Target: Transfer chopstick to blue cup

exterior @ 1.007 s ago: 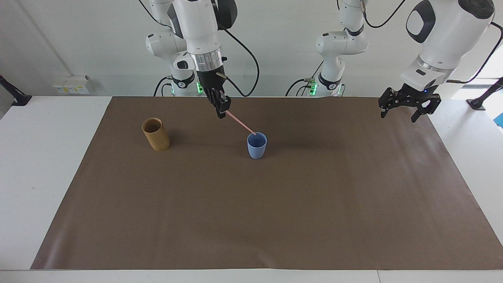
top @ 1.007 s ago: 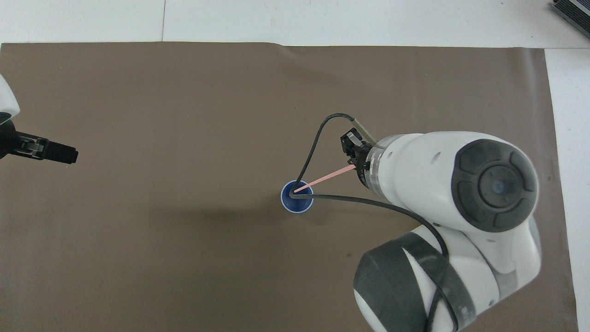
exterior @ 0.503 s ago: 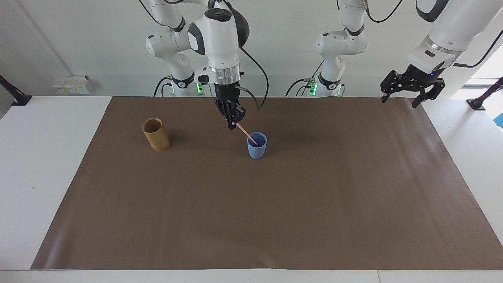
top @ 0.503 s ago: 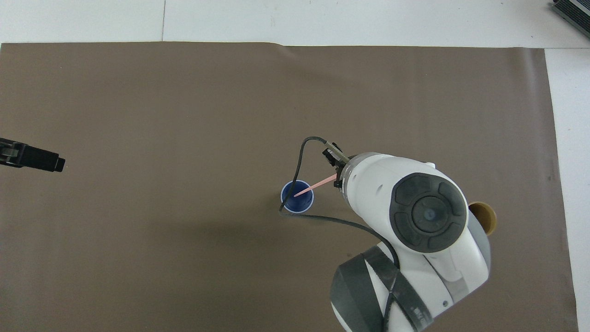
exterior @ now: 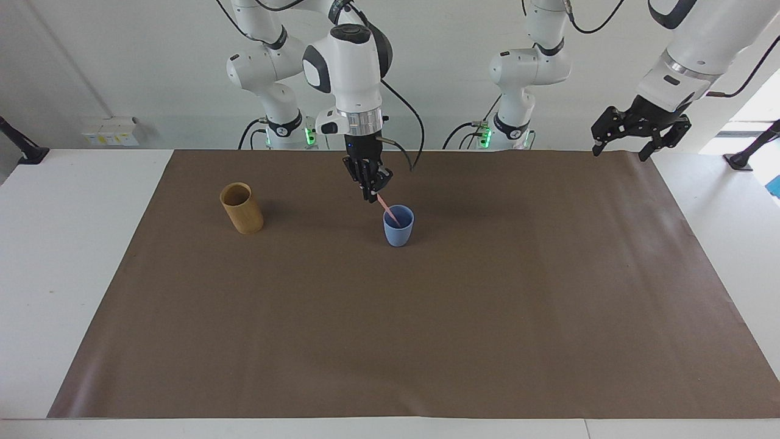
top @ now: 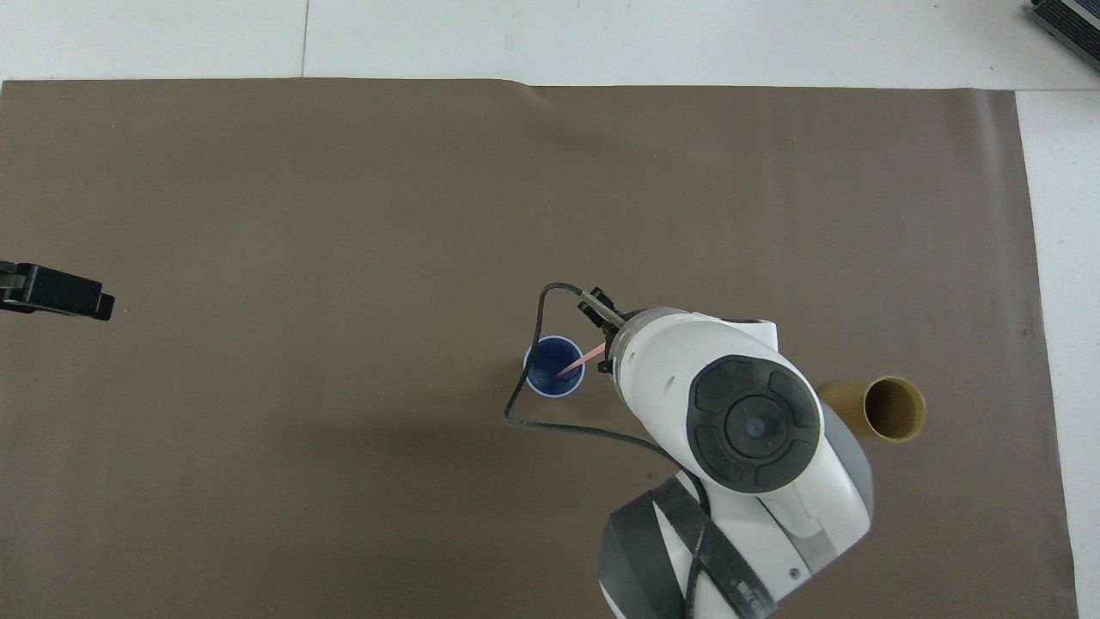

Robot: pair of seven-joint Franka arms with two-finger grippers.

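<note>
The blue cup (exterior: 398, 226) stands upright on the brown mat near the table's middle; it also shows in the overhead view (top: 550, 385). My right gripper (exterior: 373, 194) is shut on the upper end of a pale pink chopstick (exterior: 388, 211), just above the cup's rim on the side toward the right arm's end. The chopstick slants down with its lower end inside the cup, as the overhead view (top: 579, 364) shows. My left gripper (exterior: 641, 141) is open and empty, raised over the mat's edge at the left arm's end, where that arm waits.
A tan wooden cylindrical holder (exterior: 242, 208) stands upright toward the right arm's end of the table, looking empty from overhead (top: 894, 407). The brown mat (exterior: 426, 335) covers most of the white table. My right arm hides part of the mat in the overhead view.
My right gripper has moved toward the blue cup and lowered the chopstick deeper into it, turning it more upright. My left gripper has risen a little.
</note>
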